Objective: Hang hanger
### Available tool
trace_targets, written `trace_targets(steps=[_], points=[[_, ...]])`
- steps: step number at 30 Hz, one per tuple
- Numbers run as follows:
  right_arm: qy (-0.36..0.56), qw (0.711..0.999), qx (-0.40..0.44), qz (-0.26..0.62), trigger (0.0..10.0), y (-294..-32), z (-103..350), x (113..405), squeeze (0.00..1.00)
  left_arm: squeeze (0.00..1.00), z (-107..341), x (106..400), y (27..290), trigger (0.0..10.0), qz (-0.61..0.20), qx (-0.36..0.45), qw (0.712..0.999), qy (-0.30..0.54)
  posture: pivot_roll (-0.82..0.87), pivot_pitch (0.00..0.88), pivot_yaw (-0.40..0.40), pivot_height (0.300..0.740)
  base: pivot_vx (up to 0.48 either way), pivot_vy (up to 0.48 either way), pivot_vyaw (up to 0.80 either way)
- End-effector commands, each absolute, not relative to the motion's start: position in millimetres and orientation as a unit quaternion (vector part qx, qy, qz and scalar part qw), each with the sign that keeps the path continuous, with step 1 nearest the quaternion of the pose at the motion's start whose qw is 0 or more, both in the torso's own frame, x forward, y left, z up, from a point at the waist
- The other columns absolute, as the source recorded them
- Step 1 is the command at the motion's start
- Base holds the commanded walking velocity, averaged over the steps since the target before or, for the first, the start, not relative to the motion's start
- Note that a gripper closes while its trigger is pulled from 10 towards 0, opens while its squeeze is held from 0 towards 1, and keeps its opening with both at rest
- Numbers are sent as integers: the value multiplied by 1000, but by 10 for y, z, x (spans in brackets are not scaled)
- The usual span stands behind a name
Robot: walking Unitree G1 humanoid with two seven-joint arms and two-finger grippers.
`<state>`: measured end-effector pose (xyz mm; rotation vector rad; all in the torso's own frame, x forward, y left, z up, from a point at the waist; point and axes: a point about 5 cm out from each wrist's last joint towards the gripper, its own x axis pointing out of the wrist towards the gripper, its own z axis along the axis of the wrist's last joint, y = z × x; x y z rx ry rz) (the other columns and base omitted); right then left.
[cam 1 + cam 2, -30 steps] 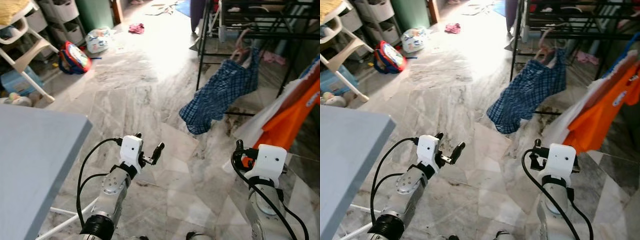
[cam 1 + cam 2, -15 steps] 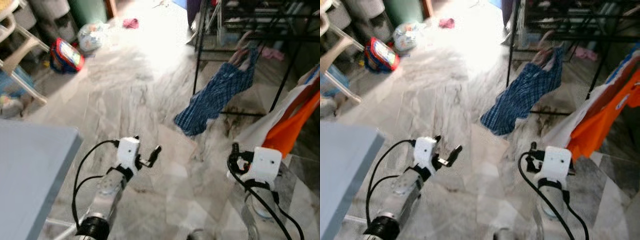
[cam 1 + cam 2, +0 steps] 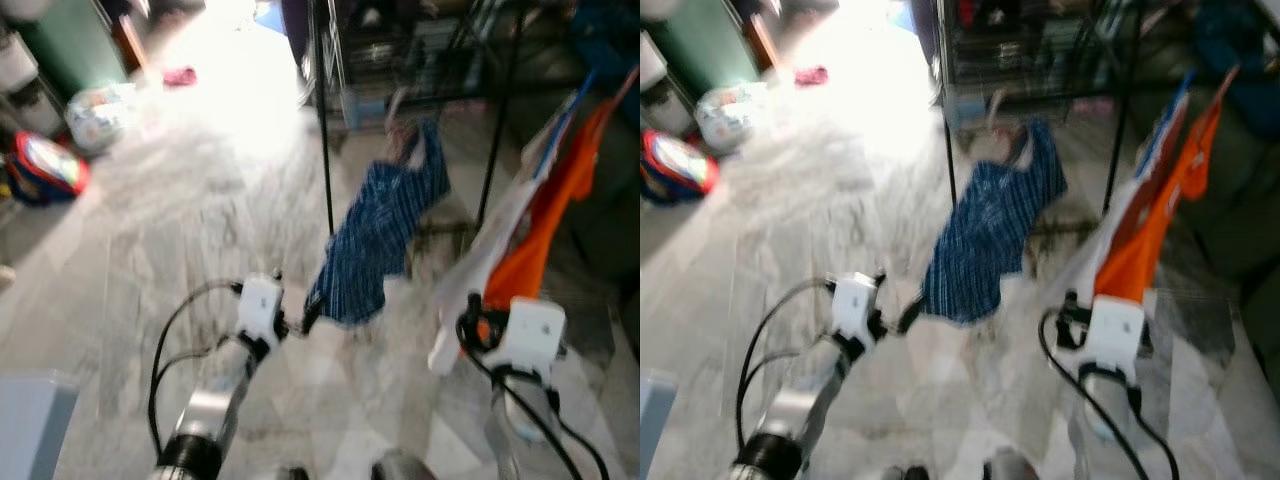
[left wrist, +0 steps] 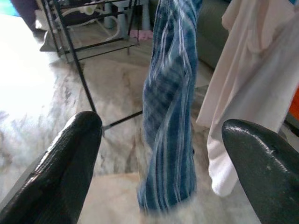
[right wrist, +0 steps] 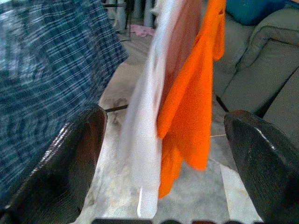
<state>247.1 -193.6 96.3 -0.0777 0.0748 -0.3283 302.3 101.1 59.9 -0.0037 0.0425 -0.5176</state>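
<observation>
A blue plaid shirt (image 3: 380, 240) hangs from a pinkish hanger (image 3: 400, 108) on a black drying rack (image 3: 322, 120), its hem close to the marble floor. The picture is blurred. My left gripper (image 3: 292, 302) is raised in front of me, just left of the shirt's hem; its wrist view shows the fingers (image 4: 60, 168) wide open with nothing between them and the shirt (image 4: 170, 102) ahead. My right gripper (image 5: 163, 121) is open and empty too, pointing at an orange garment (image 5: 196, 93) and a white one (image 5: 147, 121).
The orange garment (image 3: 545, 220) and white garment (image 3: 480, 290) hang at the right, near my right arm. A grey-green sofa (image 5: 261, 70) stands behind them. At the far left lie a red-and-blue bag (image 3: 45, 165) and a white plastic bag (image 3: 100, 105). A grey table corner (image 3: 25, 430) is at lower left.
The whole view has shifted: the rack, plaid shirt and orange garment now appear nearer and more central, and the grey table has slid almost out at lower left. Both arms keep their pose.
</observation>
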Motion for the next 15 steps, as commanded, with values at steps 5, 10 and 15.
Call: trace_targets(steps=[5,10,15], points=[[41,984,-45,-167,10000,-1962,947,2448,0,0,540,2983,973,10000,-263,1,964,36,-110,200,94,740,321,0,0],[40,984,-49,-164,10000,-1958,950,2445,0,0,524,2972,973,10000,-263,2,964,39,-111,204,92,740,0,0,0],[35,985,-66,-155,10000,-1937,973,2453,0,0,526,2974,969,10000,-262,1,964,38,-111,205,88,740,0,0,0]])
